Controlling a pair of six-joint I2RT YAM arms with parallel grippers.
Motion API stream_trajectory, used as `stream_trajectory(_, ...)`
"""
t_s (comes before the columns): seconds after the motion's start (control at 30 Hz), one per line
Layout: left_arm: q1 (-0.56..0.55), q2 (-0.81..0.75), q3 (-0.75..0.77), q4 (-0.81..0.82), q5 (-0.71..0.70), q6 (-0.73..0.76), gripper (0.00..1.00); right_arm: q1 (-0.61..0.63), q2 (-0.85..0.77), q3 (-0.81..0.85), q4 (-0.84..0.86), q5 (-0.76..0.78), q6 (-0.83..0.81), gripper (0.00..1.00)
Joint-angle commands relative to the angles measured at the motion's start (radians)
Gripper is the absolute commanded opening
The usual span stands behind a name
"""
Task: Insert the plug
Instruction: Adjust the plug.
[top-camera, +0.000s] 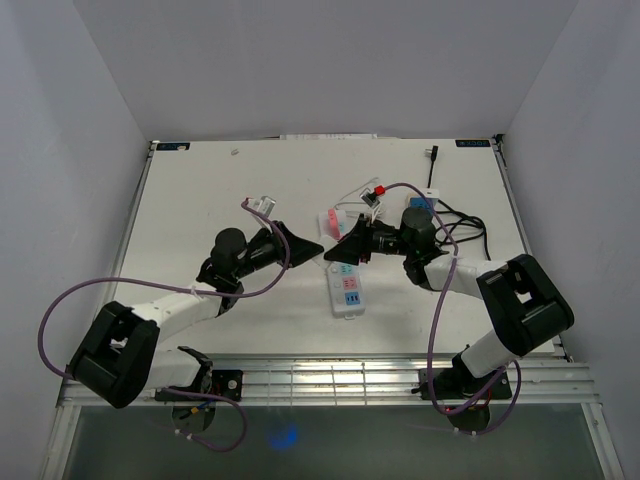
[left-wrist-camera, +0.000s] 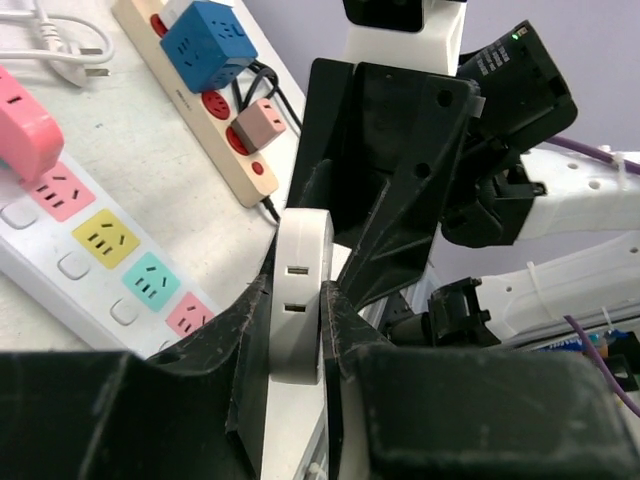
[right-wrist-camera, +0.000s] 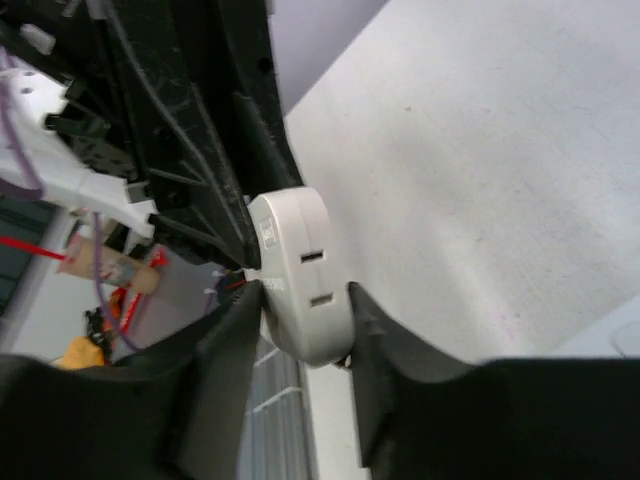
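A white rounded plug (left-wrist-camera: 300, 310) with two small slots on its edge is held in my left gripper above the table. My left gripper (left-wrist-camera: 297, 285) is shut on its flat sides. My right gripper (right-wrist-camera: 303, 300) is opening round the same plug (right-wrist-camera: 300, 250), letting it go. In the top view the two grippers meet tip to tip, left (top-camera: 316, 247) and right (top-camera: 334, 252), and hide the plug. They are well above the middle of a white power strip (top-camera: 346, 287) with coloured sockets, which also shows in the left wrist view (left-wrist-camera: 90, 245).
A pink plug (left-wrist-camera: 25, 135) sits in the white strip's far end. A second beige strip (left-wrist-camera: 240, 165) carries a blue cube adapter (left-wrist-camera: 208, 40) and a pink adapter (left-wrist-camera: 258, 122). Black cables (top-camera: 465, 230) lie at the right, a black plug (top-camera: 434, 155) near the back edge.
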Motion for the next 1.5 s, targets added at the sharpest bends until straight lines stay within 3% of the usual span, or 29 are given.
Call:
stream_trajectory(0.0, 0.022, -0.03, 0.013, -0.088, -0.241, 0.066, 0.0, 0.003, -0.035, 0.043, -0.101, 0.063, -0.123, 0.5)
stream_trajectory(0.17, 0.022, -0.047, 0.008, -0.093, -0.238, 0.054, 0.0, 0.003, -0.023, 0.029, -0.023, 0.008, -0.11, 0.73)
stream_trajectory(0.43, 0.022, -0.041, 0.014, -0.107, -0.205, 0.023, 0.0, 0.005, 0.005, 0.009, 0.137, -0.049, -0.045, 0.77)
stream_trajectory(0.63, 0.022, -0.062, 0.007, -0.101, -0.166, -0.014, 0.0, 0.006, -0.006, 0.025, 0.012, 0.0, -0.144, 0.83)
stream_trajectory(0.9, 0.022, -0.097, -0.006, -0.104, -0.152, -0.032, 0.0, 0.006, -0.026, 0.031, -0.092, 0.09, -0.251, 0.83)
stream_trajectory(1.23, 0.019, -0.048, -0.009, -0.052, -0.086, -0.089, 0.0, 0.023, 0.009, 0.023, 0.049, 0.021, -0.192, 0.79)
stream_trajectory(1.33, 0.017, -0.035, -0.01, -0.041, -0.082, -0.093, 0.0, 0.034, 0.017, 0.032, 0.045, 0.015, -0.192, 0.75)
stream_trajectory(1.47, 0.017, -0.041, -0.012, -0.039, -0.098, -0.084, 0.0, 0.037, 0.023, 0.037, 0.037, 0.015, -0.188, 0.6)
